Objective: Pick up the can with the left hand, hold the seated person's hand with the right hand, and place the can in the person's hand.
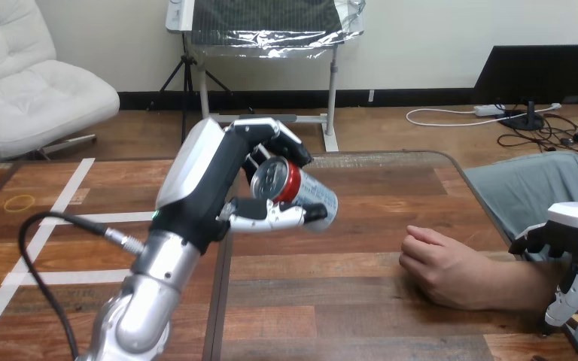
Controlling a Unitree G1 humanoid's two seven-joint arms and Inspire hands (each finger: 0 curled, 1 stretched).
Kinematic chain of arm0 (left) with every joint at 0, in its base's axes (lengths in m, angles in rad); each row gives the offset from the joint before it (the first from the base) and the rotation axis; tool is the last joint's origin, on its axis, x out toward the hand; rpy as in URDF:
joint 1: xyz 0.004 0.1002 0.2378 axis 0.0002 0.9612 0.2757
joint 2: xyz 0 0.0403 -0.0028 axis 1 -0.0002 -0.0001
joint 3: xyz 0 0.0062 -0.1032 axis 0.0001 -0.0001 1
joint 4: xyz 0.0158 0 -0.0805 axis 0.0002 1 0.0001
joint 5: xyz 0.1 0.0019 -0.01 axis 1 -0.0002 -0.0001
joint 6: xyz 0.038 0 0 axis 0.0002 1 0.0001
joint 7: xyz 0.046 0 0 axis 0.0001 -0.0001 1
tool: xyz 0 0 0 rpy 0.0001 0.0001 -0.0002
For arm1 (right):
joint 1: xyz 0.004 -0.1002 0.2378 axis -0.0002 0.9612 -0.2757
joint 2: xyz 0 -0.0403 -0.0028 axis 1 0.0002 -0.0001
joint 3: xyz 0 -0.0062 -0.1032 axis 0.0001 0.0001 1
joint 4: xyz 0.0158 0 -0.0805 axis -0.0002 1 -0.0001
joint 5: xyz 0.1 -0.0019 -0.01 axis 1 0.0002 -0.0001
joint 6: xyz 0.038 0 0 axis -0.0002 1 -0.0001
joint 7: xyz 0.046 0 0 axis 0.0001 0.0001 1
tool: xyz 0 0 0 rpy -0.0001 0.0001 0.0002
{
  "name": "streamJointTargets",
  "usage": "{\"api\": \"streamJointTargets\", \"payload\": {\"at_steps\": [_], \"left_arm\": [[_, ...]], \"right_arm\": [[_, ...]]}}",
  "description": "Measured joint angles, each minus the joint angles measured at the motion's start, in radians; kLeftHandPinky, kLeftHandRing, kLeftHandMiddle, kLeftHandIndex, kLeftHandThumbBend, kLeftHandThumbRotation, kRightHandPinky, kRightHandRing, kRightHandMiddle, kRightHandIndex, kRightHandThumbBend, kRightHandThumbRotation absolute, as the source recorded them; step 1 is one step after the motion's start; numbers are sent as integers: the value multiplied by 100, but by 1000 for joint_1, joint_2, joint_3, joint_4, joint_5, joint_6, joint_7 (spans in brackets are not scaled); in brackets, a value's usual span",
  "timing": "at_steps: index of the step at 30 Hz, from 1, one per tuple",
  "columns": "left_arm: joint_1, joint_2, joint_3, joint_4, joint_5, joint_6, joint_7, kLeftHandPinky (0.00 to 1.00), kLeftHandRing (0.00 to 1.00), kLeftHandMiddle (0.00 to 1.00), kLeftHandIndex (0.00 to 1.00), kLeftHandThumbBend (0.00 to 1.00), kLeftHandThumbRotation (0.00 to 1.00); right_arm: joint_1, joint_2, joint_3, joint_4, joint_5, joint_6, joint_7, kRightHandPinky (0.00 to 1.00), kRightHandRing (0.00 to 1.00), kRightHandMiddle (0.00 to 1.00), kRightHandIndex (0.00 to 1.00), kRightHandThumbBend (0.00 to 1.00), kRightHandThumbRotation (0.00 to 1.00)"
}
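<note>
above the table (361, 308), the left robot hand (218, 184) curls round the tilted can (305, 192).

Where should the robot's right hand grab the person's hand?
Probably at the wrist, coming from the right. The person's hand lies knuckles up on the table, loosely curled, its forearm running off right, where the right hand hovers.

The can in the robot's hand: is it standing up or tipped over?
Tipped over. The red-and-silver metal can lies sideways, gripped in the robot's left hand, with its round top facing the camera.
</note>
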Motion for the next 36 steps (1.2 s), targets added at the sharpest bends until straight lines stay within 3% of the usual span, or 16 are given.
{"api": "streamJointTargets", "payload": {"at_steps": [36], "left_arm": [[232, 27, 34, -134, -57, -86, -49, 35, 40, 47, 50, 60, 0]], "right_arm": [[0, 0, 3, 6, 1, -2, -4, 79, 84, 87, 85, 72, 2]]}}
